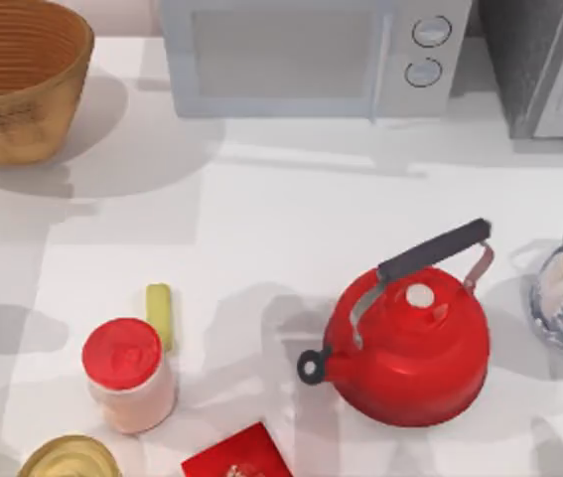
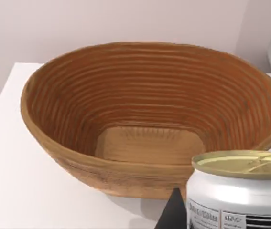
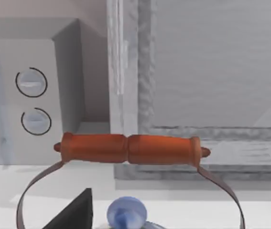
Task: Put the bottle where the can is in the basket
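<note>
Can (image 2: 240, 191), white metal, olive top: out of empty brown wicker basket (image 2: 68, 105), apparently clamped in left pincer (image 2: 219, 212). Red-capped pale bottle (image 1: 127, 373) waits near the surface's front-left edge. Right pincer (image 3: 73, 212): can't tell.

The basket (image 1: 18, 79) runs off the top view's upper-left corner, and in the left wrist view the can (image 2: 243, 191), held in front of the basket, is cut off at the edge, its label print too small to read.
</note>
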